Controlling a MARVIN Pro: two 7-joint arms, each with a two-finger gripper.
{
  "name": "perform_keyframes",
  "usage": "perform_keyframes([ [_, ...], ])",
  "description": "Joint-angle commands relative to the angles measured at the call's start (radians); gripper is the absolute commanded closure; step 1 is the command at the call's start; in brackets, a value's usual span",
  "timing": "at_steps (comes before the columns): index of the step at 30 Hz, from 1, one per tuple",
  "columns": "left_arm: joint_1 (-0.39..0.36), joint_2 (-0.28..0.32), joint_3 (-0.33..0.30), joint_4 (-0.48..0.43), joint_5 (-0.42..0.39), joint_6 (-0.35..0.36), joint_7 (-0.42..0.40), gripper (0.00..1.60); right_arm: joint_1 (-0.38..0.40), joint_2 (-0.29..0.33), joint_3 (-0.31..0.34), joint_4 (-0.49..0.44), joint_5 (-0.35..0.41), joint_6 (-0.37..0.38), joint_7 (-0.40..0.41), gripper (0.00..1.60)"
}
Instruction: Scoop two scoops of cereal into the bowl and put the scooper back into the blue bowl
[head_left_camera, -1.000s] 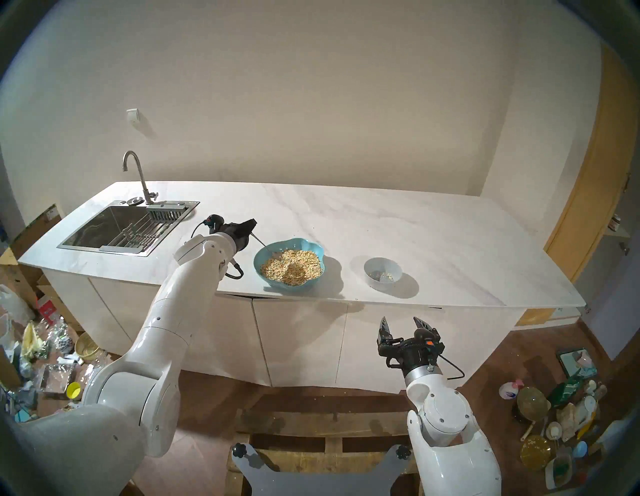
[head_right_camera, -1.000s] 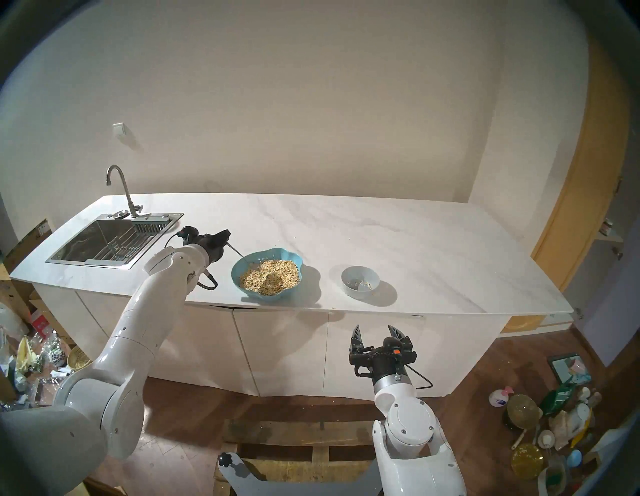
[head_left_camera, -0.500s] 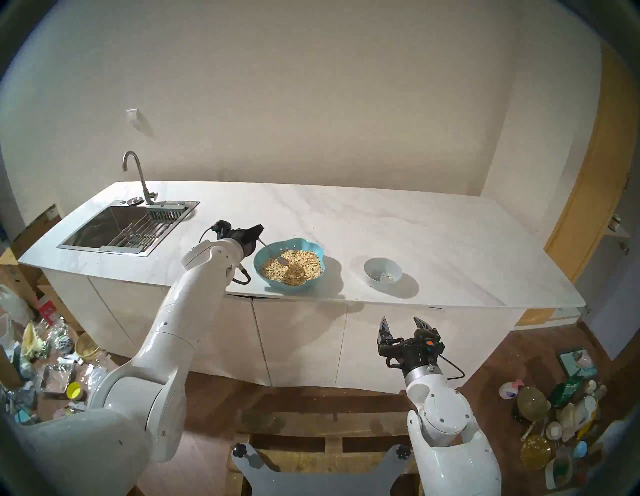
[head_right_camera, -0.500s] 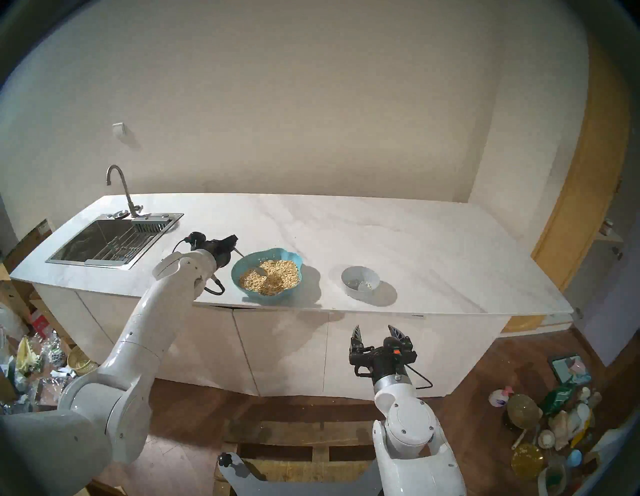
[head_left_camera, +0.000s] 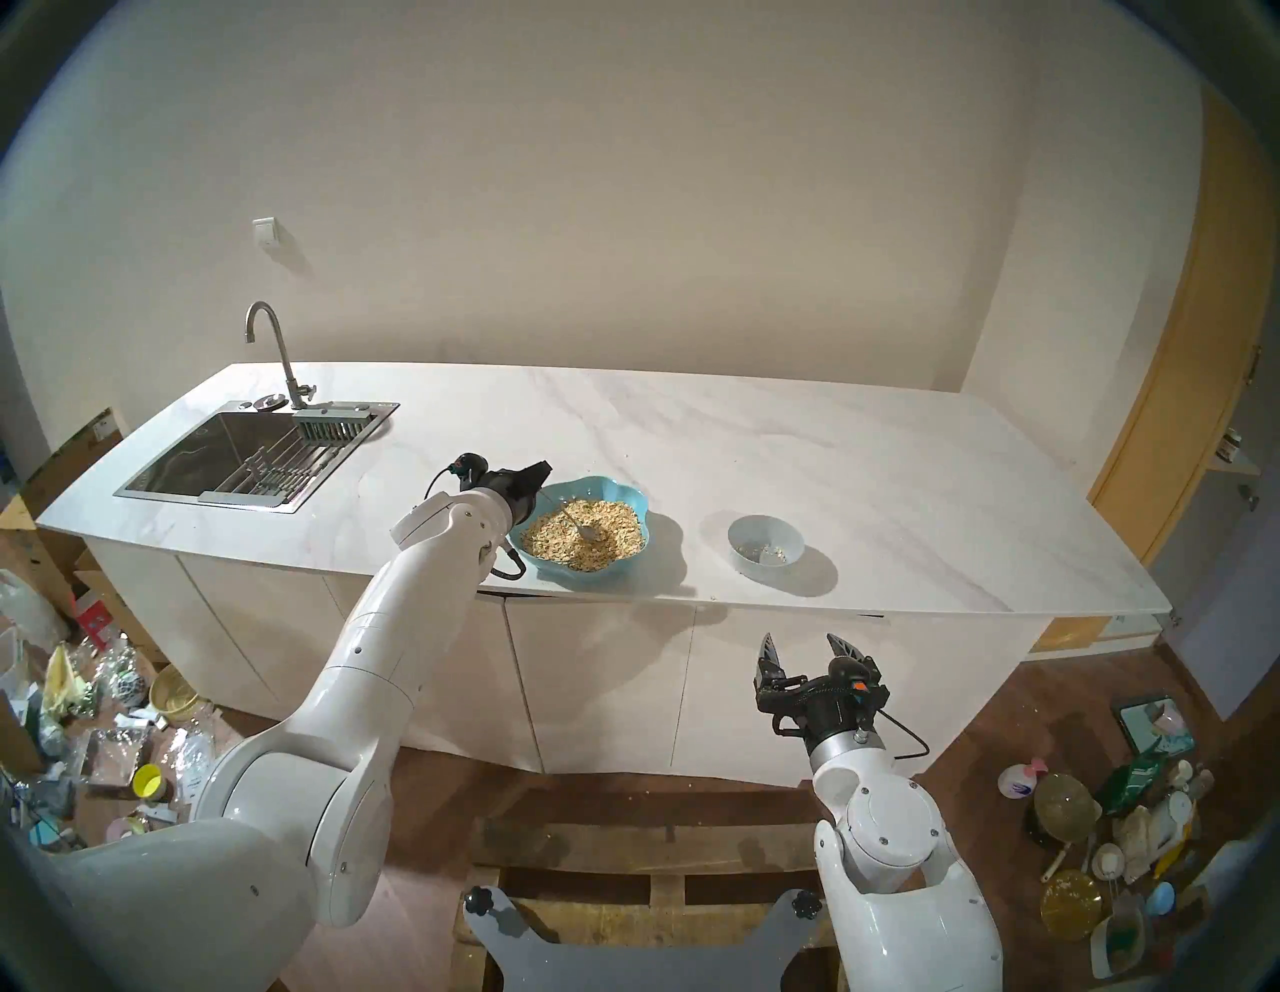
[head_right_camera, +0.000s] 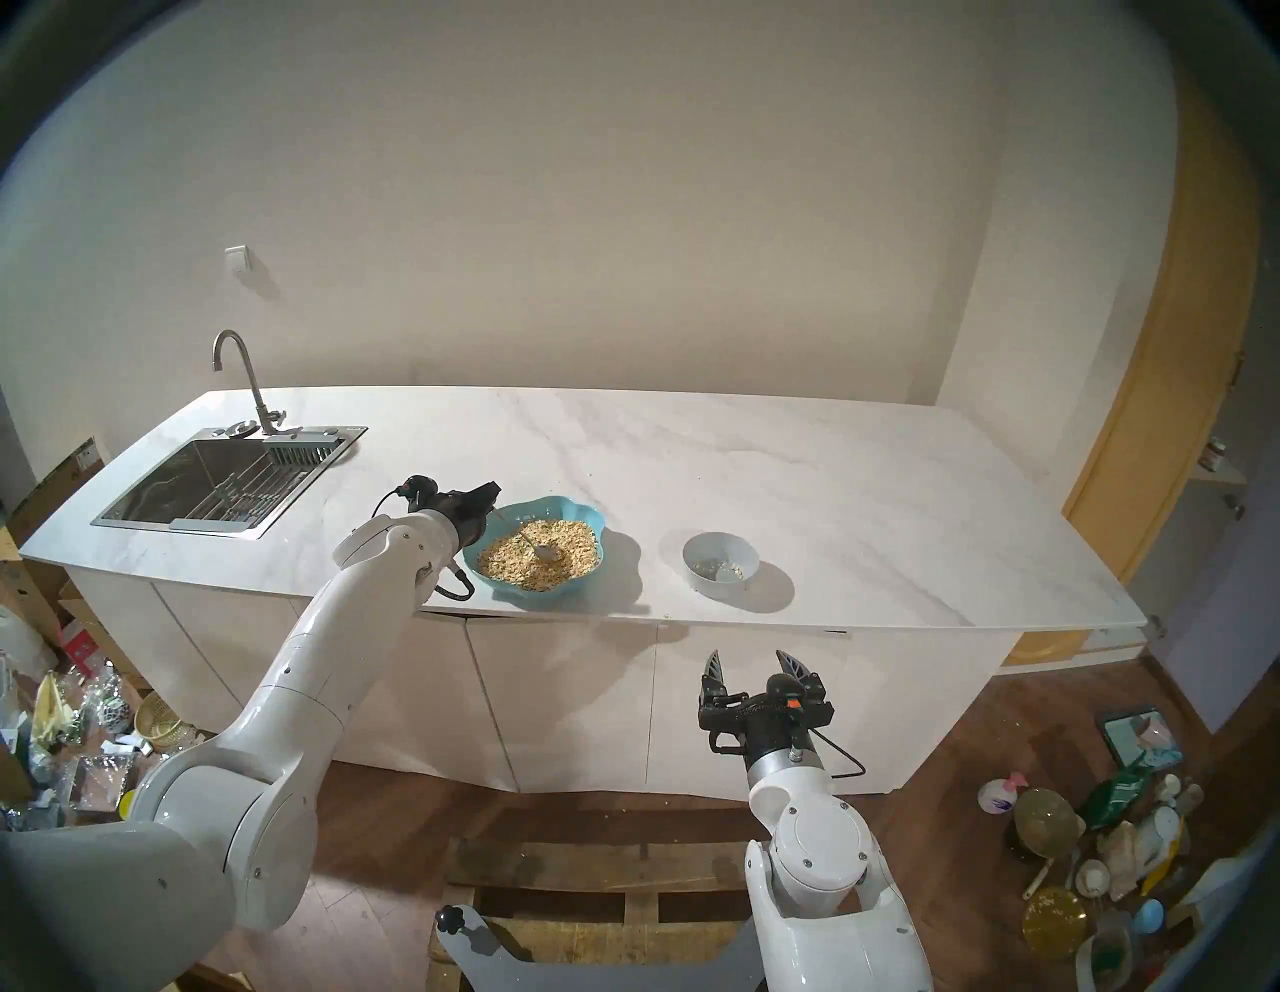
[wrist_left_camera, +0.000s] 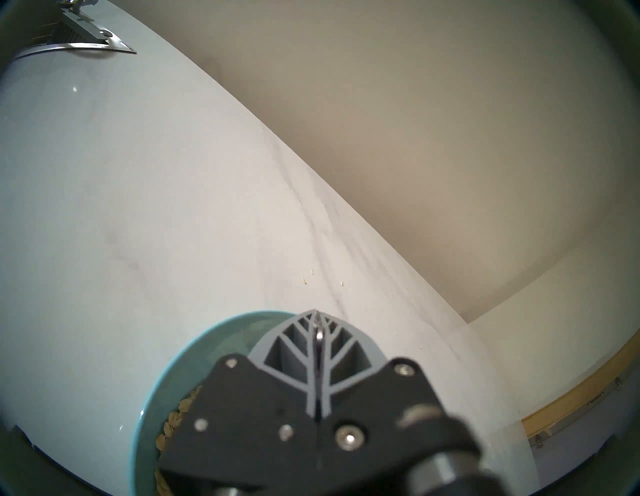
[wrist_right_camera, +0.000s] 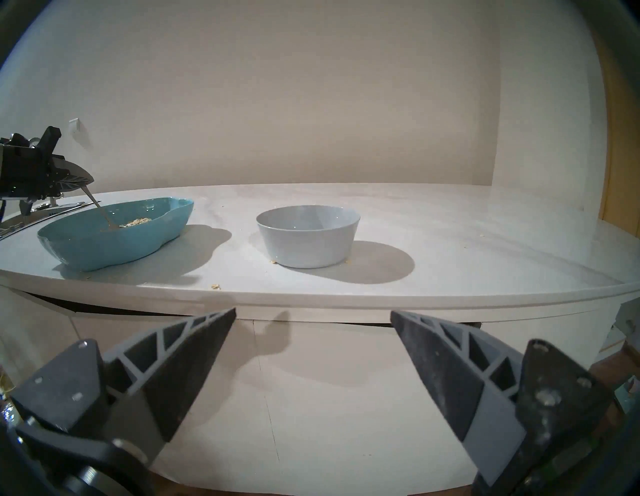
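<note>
The blue bowl (head_left_camera: 627, 493) with a wavy rim sits near the counter's front edge, filled with tan cereal (head_left_camera: 547, 540). My left gripper (head_left_camera: 544, 474) hovers over the bowl's left rim, shut on the handle of the scooper (head_left_camera: 576, 521), a slim silver spoon whose tip dips into the flakes. To the right stands the small grey-white bowl (head_left_camera: 786, 560) with a few flakes at its bottom. My right gripper (head_left_camera: 807, 648) hangs open and empty below the counter edge, in front of the cabinets. In the left wrist view the shut fingers (wrist_left_camera: 332, 350) pinch the scooper's handle above the blue bowl (wrist_left_camera: 162, 374).
A steel sink (head_left_camera: 208, 457) with a faucet (head_left_camera: 273, 346) occupies the counter's left end. A few stray flakes lie by the counter edge (wrist_right_camera: 216, 286). Clutter covers the floor at both sides (head_left_camera: 1122, 852). A wooden pallet (head_left_camera: 623, 880) lies in front of my base.
My left arm has moved right, carrying the scooper from the blue bowl's left rim toward its middle. The spoon's tip now rests in the cereal. The right arm has not moved.
</note>
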Motion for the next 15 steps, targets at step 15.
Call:
perform_keyframes([
  [15,-0.013,-0.046,-0.001,-0.007,-0.011,-0.05,-0.012,1.6,0.005,-0.001,0.0,-0.025,0.0,-0.003,0.0,0.0],
])
